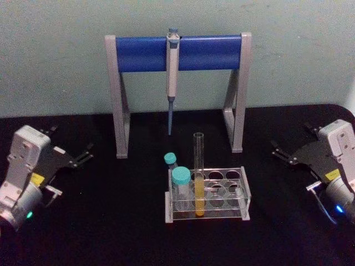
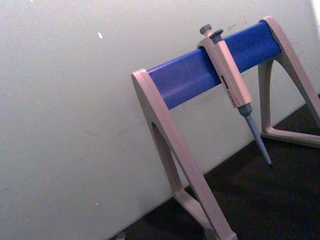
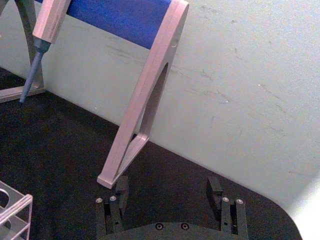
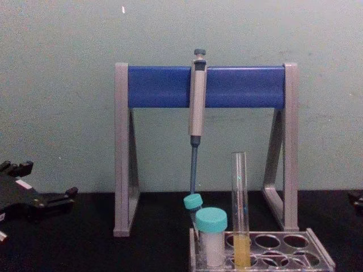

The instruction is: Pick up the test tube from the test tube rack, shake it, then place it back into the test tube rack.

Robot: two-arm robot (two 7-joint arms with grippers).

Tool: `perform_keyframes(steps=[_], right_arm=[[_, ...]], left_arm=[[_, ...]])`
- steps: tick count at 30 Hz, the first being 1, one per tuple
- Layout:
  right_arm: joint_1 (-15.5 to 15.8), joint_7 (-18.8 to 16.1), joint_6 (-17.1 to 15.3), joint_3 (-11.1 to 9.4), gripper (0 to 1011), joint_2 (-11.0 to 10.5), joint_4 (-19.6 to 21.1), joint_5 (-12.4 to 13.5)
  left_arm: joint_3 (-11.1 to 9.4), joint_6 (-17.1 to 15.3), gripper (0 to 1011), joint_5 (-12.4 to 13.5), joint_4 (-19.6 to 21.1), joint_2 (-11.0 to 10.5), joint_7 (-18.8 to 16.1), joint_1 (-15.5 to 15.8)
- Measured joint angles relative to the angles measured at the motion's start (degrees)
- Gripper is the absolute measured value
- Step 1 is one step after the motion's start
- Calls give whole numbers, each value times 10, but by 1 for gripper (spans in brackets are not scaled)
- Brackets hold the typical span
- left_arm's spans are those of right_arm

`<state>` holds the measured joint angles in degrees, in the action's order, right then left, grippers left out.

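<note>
The test tube (image 1: 198,172) stands upright in the front row of the test tube rack (image 1: 236,171), its yellow liquid in the lower part; the chest view shows the test tube (image 4: 240,204) in the clear test tube rack (image 4: 319,253) too. My left gripper (image 1: 71,139) rests open at the far left of the table, well away from the rack, and appears as the left gripper (image 4: 48,180) in the chest view. My right gripper (image 1: 291,138) sits open at the far right, empty. In its wrist view the right gripper (image 3: 167,187) has its fingers spread, with a rack corner (image 3: 15,206) off to one side.
A grey-and-blue pipette stand (image 1: 177,52) straddles the table behind the rack, with a grey pipette (image 1: 172,77) hanging from its bar. Two teal-capped vials (image 1: 179,185) occupy the rack's left end, beside the tube. A pale wall closes the back; black tabletop lies on both sides.
</note>
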<state>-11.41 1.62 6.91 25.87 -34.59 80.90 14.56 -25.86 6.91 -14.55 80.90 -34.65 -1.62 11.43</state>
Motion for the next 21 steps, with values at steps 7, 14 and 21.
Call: perform_keyframes(steps=[7, 14, 21], right_arm=[[0, 0, 0, 0, 1000, 0, 0, 0], [0, 0, 0, 0, 1000, -1, 0, 0], [0, 0, 0, 0, 1000, -1, 0, 0]], left_arm=[[0, 0, 1001, 0, 0, 0, 0, 0], [0, 0, 1001, 0, 0, 0, 0, 0], [0, 0, 1001, 0, 0, 0, 0, 0]])
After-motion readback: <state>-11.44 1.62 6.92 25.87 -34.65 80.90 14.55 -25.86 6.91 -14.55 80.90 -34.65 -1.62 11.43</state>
